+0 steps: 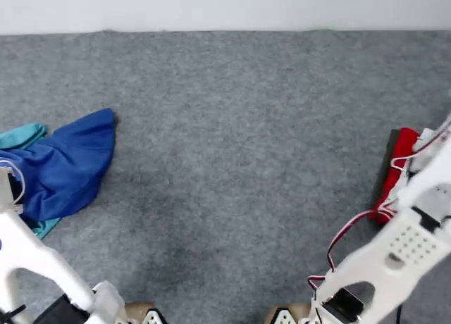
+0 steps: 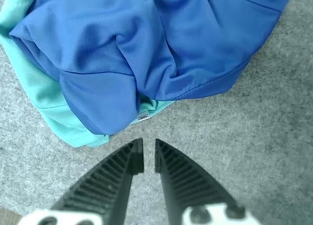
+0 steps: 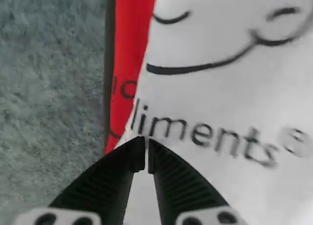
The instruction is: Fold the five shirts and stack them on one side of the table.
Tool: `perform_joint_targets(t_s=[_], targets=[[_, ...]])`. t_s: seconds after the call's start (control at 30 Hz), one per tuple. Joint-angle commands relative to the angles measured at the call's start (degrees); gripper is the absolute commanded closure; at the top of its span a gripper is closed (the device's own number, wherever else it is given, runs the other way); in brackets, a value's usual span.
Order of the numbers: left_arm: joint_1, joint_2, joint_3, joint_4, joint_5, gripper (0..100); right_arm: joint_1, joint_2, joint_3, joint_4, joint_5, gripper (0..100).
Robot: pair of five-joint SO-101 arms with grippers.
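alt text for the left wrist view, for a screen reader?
A crumpled blue shirt lies over a teal shirt on the grey table. The left gripper, shut and empty, sits just short of the pile's edge.

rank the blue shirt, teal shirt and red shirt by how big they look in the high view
1. blue shirt, clearly largest.
2-3. red shirt and teal shirt: both show as small slivers, partly covered, too alike to rank.
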Motion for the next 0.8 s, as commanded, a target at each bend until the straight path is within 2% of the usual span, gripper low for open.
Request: perform_joint_targets(t_s=[0.0, 0.2, 0.37, 0.57, 0.77], targets=[[0.35, -1.58, -0.31, -0.70, -0.44, 95, -2.95, 3.03, -1.67, 2.07, -2.29, 99.0], [0.18, -1.58, -0.31, -0.97, -0.44, 95, -4.00, -0.40, -2.64, 2.07, -2.11, 99.0], [0.26, -1.58, -0.31, -1.05, -0.44, 95, 1.19, -10.42, -2.99, 0.04, -2.02, 99.0], [0.44, -1.58, -0.31, -1.14, -0.44, 95, 9.89, -16.57, -2.99, -12.88, 0.18, 99.0], [0.44, -1.49, -0.22, -1.14, -0.44, 95, 15.60, -9.19, -2.64, -24.66, 5.89, 99.0]])
